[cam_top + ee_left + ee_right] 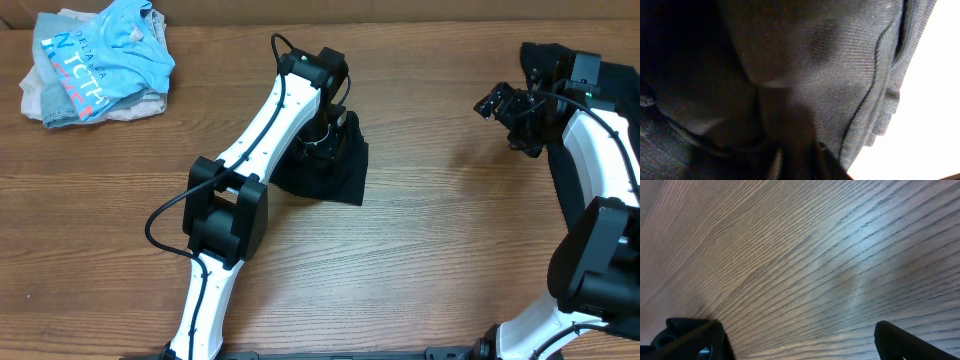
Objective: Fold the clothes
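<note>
Left wrist view is filled edge to edge with dark knit fabric point(815, 65), folds and a hem seam in close-up, with a blown-out white patch at lower right. No fingertip can be picked out there, so whether the left gripper point(323, 135) is closed on the cloth or only pressed into it cannot be told. In the overhead view its tip is buried in the top edge of the black T-shirt point(338, 175), and the white arm link hides the shirt's left part. The shirt lies bunched at centre frame on the wooden table point(420, 260); no logo or tag is visible. The right gripper point(503, 105) hangs at upper right, well apart from the shirt. In the right wrist view its two dark fingers point(695, 335) sit at the bottom corners, cut off by the frame, spread wide with only bare wood grain point(815, 245) between them. A dark mass point(545, 60) behind that arm is unclear: cloth or hardware. A pile of light clothes point(95, 65), blue lettered top uppermost, sits upper left. A black cable point(165, 215) loops beside the left arm.
</note>
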Available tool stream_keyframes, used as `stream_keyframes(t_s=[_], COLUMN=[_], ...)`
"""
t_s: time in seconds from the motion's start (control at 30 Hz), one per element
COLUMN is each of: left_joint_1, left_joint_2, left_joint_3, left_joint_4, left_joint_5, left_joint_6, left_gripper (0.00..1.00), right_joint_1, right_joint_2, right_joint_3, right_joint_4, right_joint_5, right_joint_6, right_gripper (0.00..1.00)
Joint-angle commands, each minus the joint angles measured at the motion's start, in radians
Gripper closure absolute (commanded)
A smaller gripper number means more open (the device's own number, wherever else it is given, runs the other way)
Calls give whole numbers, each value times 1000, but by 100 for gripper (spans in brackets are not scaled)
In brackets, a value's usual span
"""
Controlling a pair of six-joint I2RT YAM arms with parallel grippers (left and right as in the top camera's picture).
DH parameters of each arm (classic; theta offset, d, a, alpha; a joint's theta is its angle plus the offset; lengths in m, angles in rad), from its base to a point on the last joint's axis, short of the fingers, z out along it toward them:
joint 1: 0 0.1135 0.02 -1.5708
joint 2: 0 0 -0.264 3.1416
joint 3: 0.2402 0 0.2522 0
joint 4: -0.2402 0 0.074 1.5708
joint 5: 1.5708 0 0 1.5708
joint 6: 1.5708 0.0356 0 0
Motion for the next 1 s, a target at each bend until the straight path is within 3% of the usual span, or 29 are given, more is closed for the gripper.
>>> stream_keyframes(t_s=[0.0,0.43,0.63,0.8,0.97], left_joint_1=[-3,-51,-109,-140,-148], left_joint_2=[-23,-65,-65,-64,-64], left_joint_3=[23,98,78,-31,-161], left_joint_4=[-3,-39,-46,56,195], left_joint_5=[11,19,19,19,83], left_joint_6=[13,13,8,6,5], left_gripper=[96,96,91,83,87], right_joint_1=[0,0,0,0,0], right_joint_2=[0,0,0,0,0], right_joint_3=[25,25,25,25,25], right_joint_4=[5,5,5,5,5], right_joint_5=[0,0,0,0,0], right_joint_6=[1,1,1,1,1], right_gripper=[0,0,0,0,0])
